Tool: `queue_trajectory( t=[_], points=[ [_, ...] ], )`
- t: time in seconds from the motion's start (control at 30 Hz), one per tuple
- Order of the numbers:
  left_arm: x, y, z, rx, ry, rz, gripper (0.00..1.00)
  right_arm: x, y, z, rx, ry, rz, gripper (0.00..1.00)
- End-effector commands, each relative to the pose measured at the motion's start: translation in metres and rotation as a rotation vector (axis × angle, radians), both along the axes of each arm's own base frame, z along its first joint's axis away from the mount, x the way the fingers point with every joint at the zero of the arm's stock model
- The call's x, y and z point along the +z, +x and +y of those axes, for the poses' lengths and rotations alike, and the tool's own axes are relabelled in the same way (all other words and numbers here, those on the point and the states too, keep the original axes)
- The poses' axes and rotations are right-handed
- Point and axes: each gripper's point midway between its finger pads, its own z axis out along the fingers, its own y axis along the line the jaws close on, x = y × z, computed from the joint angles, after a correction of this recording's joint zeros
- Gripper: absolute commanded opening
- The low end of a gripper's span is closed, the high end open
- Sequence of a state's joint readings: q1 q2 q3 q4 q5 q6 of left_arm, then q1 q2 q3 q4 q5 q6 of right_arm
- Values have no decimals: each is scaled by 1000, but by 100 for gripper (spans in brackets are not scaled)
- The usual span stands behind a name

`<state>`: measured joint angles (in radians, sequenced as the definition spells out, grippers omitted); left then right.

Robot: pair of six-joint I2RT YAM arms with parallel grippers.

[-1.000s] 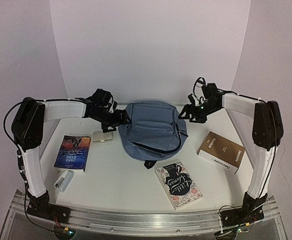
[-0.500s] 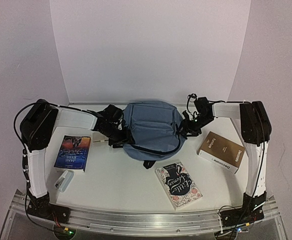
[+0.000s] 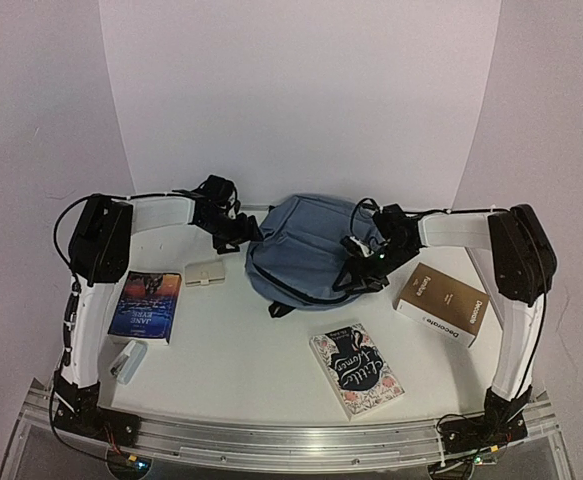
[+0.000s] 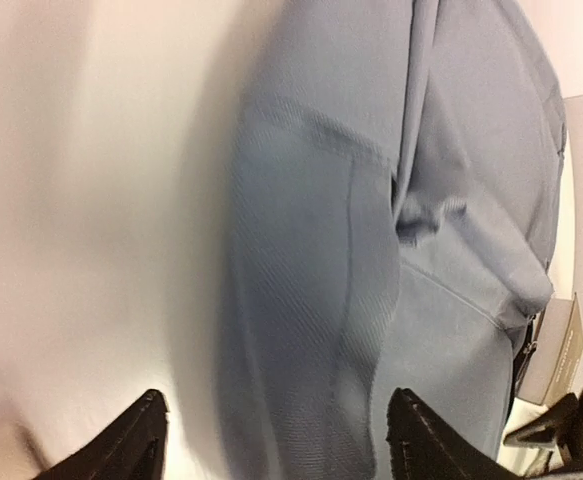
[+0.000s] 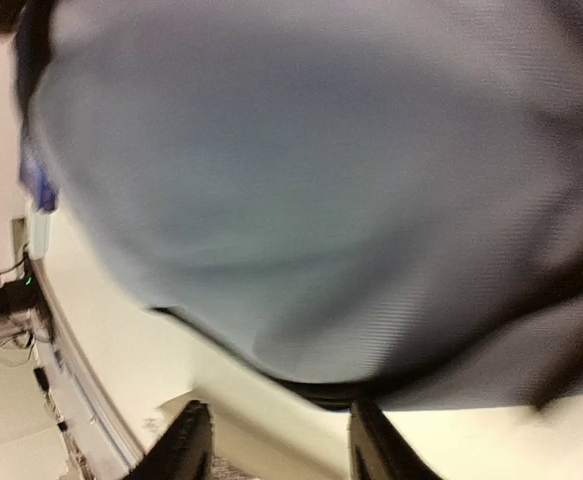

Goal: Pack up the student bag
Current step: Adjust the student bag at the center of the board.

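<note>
One student bag (image 3: 306,250), slate-blue, at back centre of the desk (image 3: 241,360), between both arms. Jaws of left gripper (image 4: 276,425): wide apart astride the bag's left edge, holding nothing. Jaws of right gripper (image 5: 276,435): part-open against the bag's right side; grip cannot be told.

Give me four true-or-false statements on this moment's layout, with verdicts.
1. The student bag sits between the left gripper and the right gripper. True.
2. The Jane Eyre book is inside the bag. False: it lies on the table, left of the bag.
3. The brown box lies to the bag's right. True.
4. The floral-cover book is stacked on the brown box. False: it lies apart, nearer the front edge.
</note>
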<state>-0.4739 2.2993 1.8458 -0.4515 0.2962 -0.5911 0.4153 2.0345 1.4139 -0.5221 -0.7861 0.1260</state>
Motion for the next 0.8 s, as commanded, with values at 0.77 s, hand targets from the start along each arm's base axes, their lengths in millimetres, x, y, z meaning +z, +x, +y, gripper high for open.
queue_trajectory(
  t=[0.77],
  points=[
    [-17,-115,-29,-75,13,70,63,-31,126,-77,-261,-296,-189,67]
  ],
)
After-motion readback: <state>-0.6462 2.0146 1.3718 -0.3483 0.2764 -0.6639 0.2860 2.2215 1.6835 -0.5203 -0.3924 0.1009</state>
